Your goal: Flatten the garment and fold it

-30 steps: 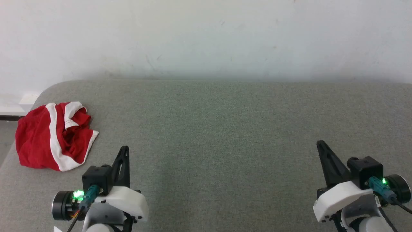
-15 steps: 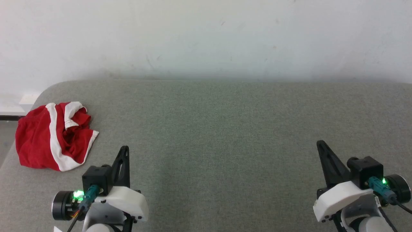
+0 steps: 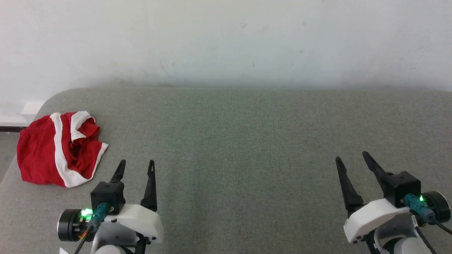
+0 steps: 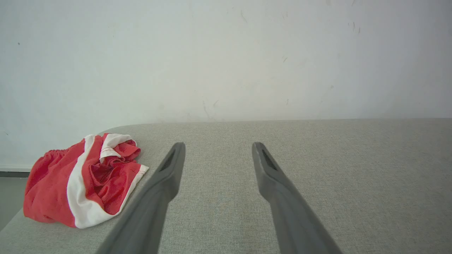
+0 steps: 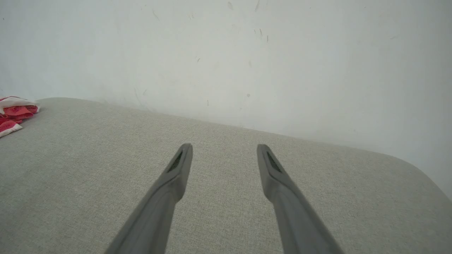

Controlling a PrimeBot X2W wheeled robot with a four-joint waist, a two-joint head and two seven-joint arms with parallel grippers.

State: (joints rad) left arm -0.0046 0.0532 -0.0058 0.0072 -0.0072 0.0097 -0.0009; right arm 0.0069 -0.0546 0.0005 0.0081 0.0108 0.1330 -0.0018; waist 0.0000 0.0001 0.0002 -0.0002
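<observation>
The garment (image 3: 58, 148) is a crumpled heap of red shorts with white stripes, lying at the far left edge of the grey fabric surface (image 3: 247, 141). The left wrist view has the garment (image 4: 81, 178) to the left of its fingers, and the right wrist view catches a corner of the garment (image 5: 14, 113) at its left edge. My left gripper (image 3: 137, 164) stands open at the lower left, just right of the heap and apart from it, holding nothing. Far off at the lower right, my right gripper (image 3: 352, 157) is open and holds nothing too.
A pale wall (image 3: 226, 42) rises right behind the grey surface. The surface's rounded left corner (image 3: 53, 97) sits just beyond the garment, with floor (image 3: 5, 155) beside it. Wide bare fabric stretches between the two grippers.
Both grippers have gone from shut to open, their fingers spreading apart. The arms and the garment stay where they were.
</observation>
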